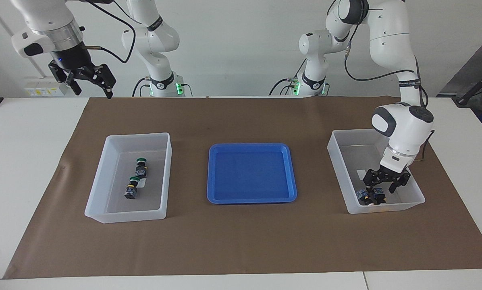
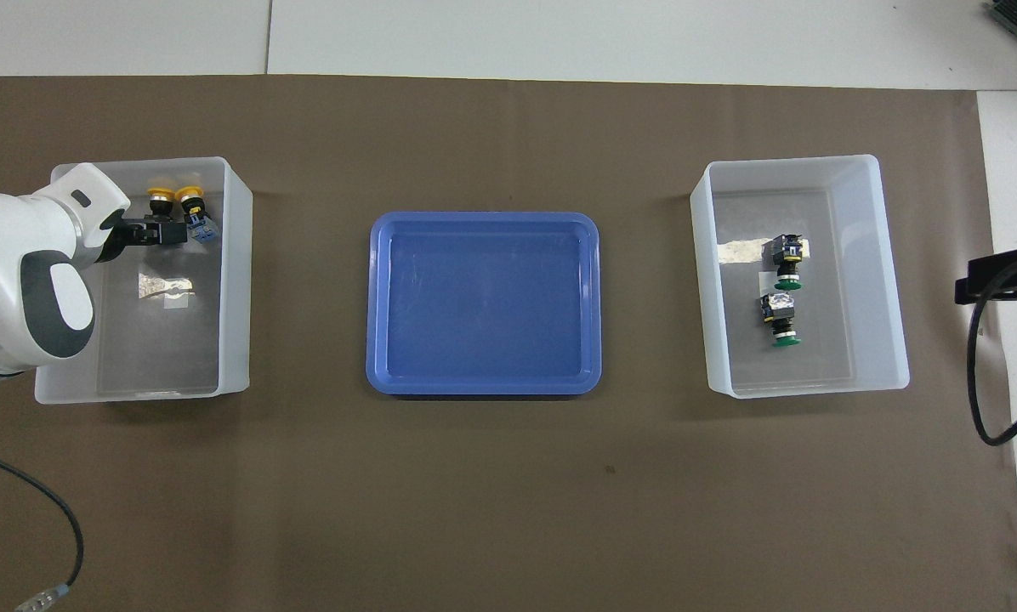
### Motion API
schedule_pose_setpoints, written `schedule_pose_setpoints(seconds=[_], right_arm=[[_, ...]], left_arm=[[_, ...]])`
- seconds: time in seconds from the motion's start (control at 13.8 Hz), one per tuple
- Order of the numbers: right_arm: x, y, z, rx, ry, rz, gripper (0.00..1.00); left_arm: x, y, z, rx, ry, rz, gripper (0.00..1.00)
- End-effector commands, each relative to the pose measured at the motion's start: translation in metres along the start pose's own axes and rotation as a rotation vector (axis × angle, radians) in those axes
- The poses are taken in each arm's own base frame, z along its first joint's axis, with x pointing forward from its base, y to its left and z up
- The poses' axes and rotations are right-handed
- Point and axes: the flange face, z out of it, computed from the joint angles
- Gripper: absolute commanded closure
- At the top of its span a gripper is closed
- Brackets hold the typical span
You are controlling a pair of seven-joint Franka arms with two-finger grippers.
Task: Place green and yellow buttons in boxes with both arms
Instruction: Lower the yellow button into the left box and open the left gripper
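Two yellow buttons (image 1: 369,197) lie side by side in the bin (image 1: 386,208) at the left arm's end, in the corner farthest from the robots; the overhead view shows their caps (image 2: 161,197) in that bin (image 2: 235,280). My left gripper (image 1: 382,189) is down inside this bin, open, right over the buttons' black bodies (image 2: 156,232). Two green buttons (image 1: 140,166) lie on their sides in the bin (image 1: 98,189) at the right arm's end (image 2: 781,289). My right gripper (image 1: 92,89) is open and empty, raised high beside that bin; only its edge shows overhead (image 2: 1003,276).
A shallow blue tray (image 1: 251,173) lies between the two bins on the brown mat (image 2: 483,302). Each bin holds a small white label (image 2: 167,286). The bases of my two white arms (image 1: 160,52), with green lights, stand at the robots' edge of the table.
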Motion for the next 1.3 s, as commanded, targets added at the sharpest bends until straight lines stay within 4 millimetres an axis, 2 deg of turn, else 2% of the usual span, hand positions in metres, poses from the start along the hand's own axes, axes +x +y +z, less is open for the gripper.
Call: schedule_pose_setpoints(seconds=[0.0, 0.14, 0.29, 0.72, 0.94, 1.23], right_arm=[[0.004, 0.002, 0.0, -0.006, -0.024, -0.031, 0.0], [0.014, 0.0, -0.004, -0.009, -0.044, -0.034, 0.0], [0.014, 0.001, -0.005, -0.007, -0.039, -0.033, 0.0], [0.006, -0.003, -0.006, 0.009, -0.037, -0.076, 0.0], [-0.001, -0.003, 0.002, -0.006, -0.051, -0.07, 0.0], [0.001, -0.003, 0.005, -0.004, -0.037, -0.075, 0.0]], left_arm=[[0.01, 0.002, -0.031, -0.001, 0.026, 0.012, 0.0], [0.014, 0.017, -0.066, -0.015, 0.007, 0.033, 0.0], [0.015, 0.032, -0.101, -0.03, -0.018, 0.052, 0.0], [0.004, 0.09, -0.188, -0.018, -0.109, 0.07, 0.0], [0.002, 0.128, -0.225, 0.028, -0.14, 0.063, 0.0], [0.024, 0.136, -0.28, 0.025, -0.174, 0.072, 0.0]])
